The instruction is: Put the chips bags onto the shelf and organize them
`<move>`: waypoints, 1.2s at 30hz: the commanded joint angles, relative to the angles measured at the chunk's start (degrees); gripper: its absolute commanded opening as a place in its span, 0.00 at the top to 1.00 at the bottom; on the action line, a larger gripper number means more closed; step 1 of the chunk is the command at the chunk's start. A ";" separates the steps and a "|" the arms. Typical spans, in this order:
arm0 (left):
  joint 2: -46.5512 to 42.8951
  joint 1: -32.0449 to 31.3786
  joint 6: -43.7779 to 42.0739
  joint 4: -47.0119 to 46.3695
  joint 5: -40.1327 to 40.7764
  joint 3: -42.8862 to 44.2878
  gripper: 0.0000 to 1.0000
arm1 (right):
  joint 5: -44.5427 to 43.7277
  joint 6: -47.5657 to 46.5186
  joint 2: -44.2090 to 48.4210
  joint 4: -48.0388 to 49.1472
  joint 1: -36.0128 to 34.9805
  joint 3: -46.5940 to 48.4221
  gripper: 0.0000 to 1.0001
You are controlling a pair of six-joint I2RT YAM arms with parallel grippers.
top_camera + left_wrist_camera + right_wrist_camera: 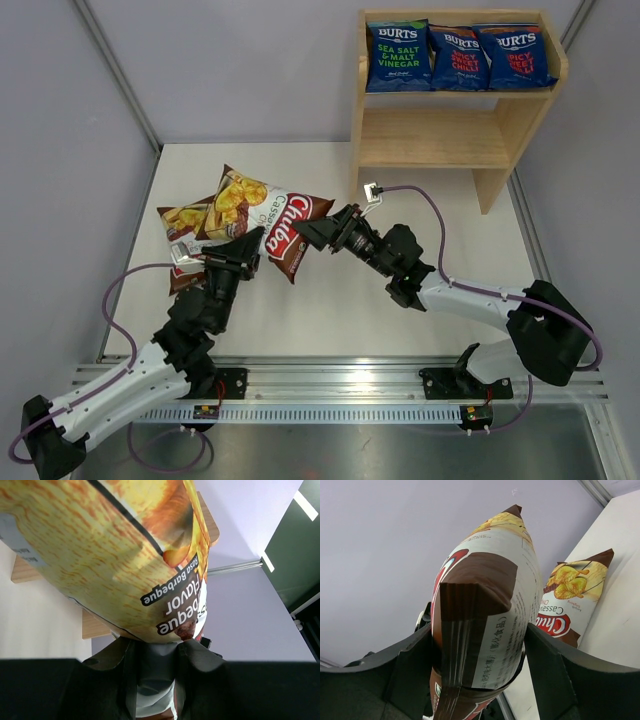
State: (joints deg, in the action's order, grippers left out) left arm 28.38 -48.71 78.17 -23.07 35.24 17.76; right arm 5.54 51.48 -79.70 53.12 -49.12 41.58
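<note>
Gripping one Chuba bag (265,212) above the worktop (330,310), the left hand (245,255) is closed on its flat seam, the right hand (301,232) still closing round its crimped end. Light, slick and crushable — the crimped seams look the safest hold for reaching the shelf (430,140).

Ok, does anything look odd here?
Yes: the left claw, with the right claw still closing, grips one Chuba bag, holding it askew over the second Chuba bag. The BURTS bags stand tidy on the shelf.
</note>
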 commanded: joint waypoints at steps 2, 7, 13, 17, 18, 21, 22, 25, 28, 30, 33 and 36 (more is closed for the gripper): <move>-1.31 -0.77 1.02 -4.80 0.08 -0.53 1.00 | 1.84 0.20 -0.02 5.50 -0.71 1.14 0.49; -2.89 -0.77 -0.39 -1.46 1.49 -0.36 0.68 | 0.52 -1.73 1.39 7.35 -0.62 -1.85 0.64; -2.37 -0.77 -2.50 -0.57 2.20 0.43 0.50 | 1.84 -4.46 2.01 7.79 -0.62 -1.95 0.84; -2.72 -0.77 -3.73 1.43 2.37 1.40 0.18 | 2.81 -6.22 2.36 7.70 -0.54 -1.94 0.95; -2.89 -0.77 -3.64 2.67 2.63 1.84 0.12 | 2.46 -6.57 2.62 7.52 -0.45 -2.12 0.96; -4.12 -0.77 -3.64 7.33 3.60 2.46 0.01 | 1.93 -5.26 3.67 8.04 1.22 -3.70 0.96; -4.47 -0.77 -3.64 8.82 3.86 2.37 0.01 | 2.02 -4.47 4.02 8.83 2.35 -4.92 0.96; -5.53 -0.77 -3.64 10.76 5.45 1.05 0.01 | 2.28 -3.06 4.55 9.89 3.94 -6.42 0.98; -6.41 -0.77 -3.99 13.48 6.50 0.17 0.01 | 1.58 -2.27 6.30 9.89 5.53 -8.09 1.00; -7.02 -0.77 -4.60 15.15 7.38 0.35 0.01 | 1.40 -1.92 7.36 9.90 6.84 -9.84 1.00; -9.21 -0.77 -5.75 19.98 8.87 0.61 0.01 | 1.75 -0.51 10.87 9.55 10.17 -13.00 1.00; -11.67 -0.77 -6.54 22.98 9.93 -0.26 0.01 | 2.02 1.07 15.35 6.39 13.16 -15.56 1.00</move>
State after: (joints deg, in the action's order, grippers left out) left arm 18.81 -49.39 73.89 -3.07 39.92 17.45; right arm 7.55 50.76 -69.10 55.75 -38.50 27.00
